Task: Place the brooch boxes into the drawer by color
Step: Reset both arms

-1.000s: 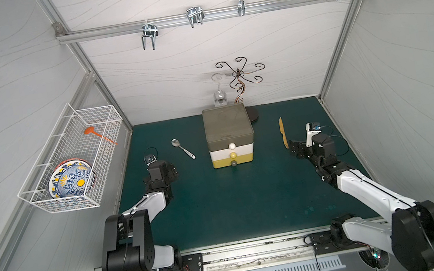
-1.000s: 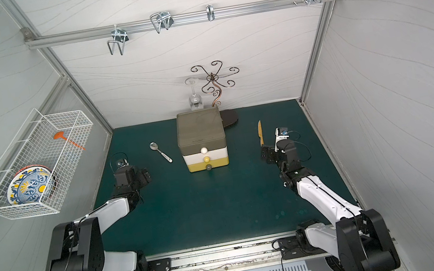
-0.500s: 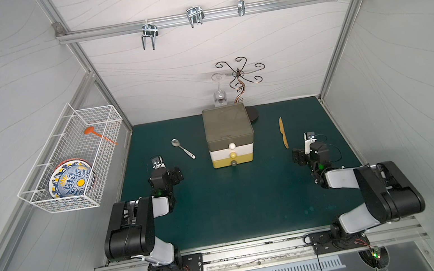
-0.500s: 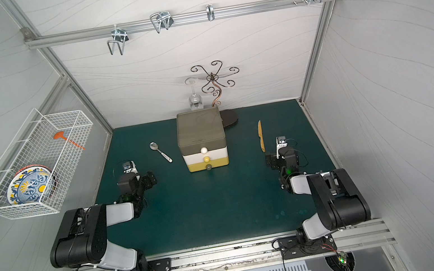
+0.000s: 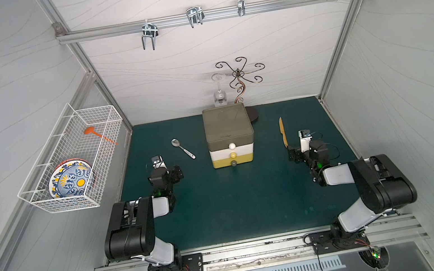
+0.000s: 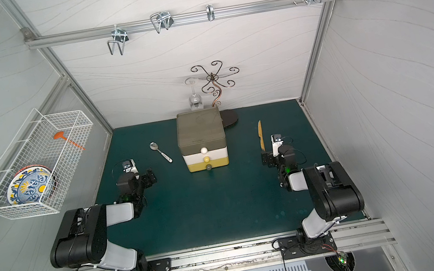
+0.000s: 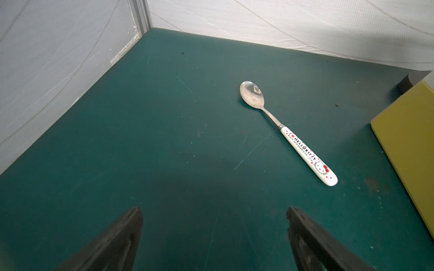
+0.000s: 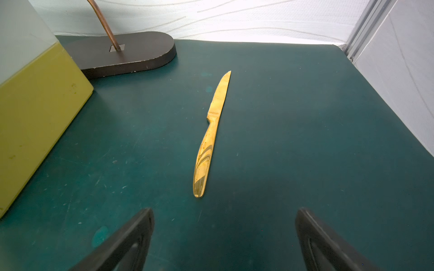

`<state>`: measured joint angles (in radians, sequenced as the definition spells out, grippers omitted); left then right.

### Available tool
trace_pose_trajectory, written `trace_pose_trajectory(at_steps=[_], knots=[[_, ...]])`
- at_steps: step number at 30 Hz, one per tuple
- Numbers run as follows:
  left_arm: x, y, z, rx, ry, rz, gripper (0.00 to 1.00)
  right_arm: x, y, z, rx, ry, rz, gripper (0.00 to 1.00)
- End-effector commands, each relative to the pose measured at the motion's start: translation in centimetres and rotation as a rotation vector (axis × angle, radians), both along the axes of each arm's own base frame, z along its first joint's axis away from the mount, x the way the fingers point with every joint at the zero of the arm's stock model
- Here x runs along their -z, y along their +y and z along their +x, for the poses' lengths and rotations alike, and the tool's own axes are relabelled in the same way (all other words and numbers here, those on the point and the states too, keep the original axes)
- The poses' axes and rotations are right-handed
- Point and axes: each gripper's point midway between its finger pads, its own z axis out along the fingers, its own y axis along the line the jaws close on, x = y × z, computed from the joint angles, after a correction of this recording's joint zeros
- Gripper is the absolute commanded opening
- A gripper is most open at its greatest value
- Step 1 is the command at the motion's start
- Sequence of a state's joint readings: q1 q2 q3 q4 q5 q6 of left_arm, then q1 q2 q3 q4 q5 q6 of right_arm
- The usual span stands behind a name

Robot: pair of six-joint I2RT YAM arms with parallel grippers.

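No brooch boxes show in any view. The drawer (image 5: 228, 128) (image 6: 200, 131) stands at the middle back of the green mat with all three tiers pushed in: olive-grey on top, white, then yellow. Its yellow tier also shows in the left wrist view (image 7: 408, 145) and the right wrist view (image 8: 35, 117). My left gripper (image 5: 169, 174) (image 6: 144, 179) (image 7: 215, 211) rests low to the left of the drawer, open and empty. My right gripper (image 5: 300, 153) (image 6: 271, 160) (image 8: 224, 212) rests low to its right, open and empty.
A spoon (image 5: 182, 148) (image 7: 288, 133) lies ahead of the left gripper. A gold knife (image 5: 283, 136) (image 8: 209, 140) lies ahead of the right one. A scrolled stand (image 5: 239, 79) with a hanging glass (image 5: 219, 94) stands behind the drawer. A wire basket (image 5: 71, 156) hangs on the left wall.
Both elbows have shifted away from the near edge since a second ago. Both grippers have stayed open. The drawer, spoon and knife have not moved.
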<state>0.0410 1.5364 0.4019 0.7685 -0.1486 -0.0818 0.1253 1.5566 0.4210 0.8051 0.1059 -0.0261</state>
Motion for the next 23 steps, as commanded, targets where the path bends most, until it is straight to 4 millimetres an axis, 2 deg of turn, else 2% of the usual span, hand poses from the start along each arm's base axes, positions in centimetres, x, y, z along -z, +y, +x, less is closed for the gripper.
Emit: trace_pose_trajectory(at_steps=[1, 23], knots=[[-1.84, 0.04, 1.12, 0.008, -0.07, 0.006, 1.0, 0.01, 0.13, 0.4, -0.022, 0.012, 0.028, 0.99], [-1.9, 0.03, 1.13, 0.008, -0.071, 0.007, 1.0, 0.0, 0.1, 0.5, -0.034, 0.02, 0.049, 0.99]])
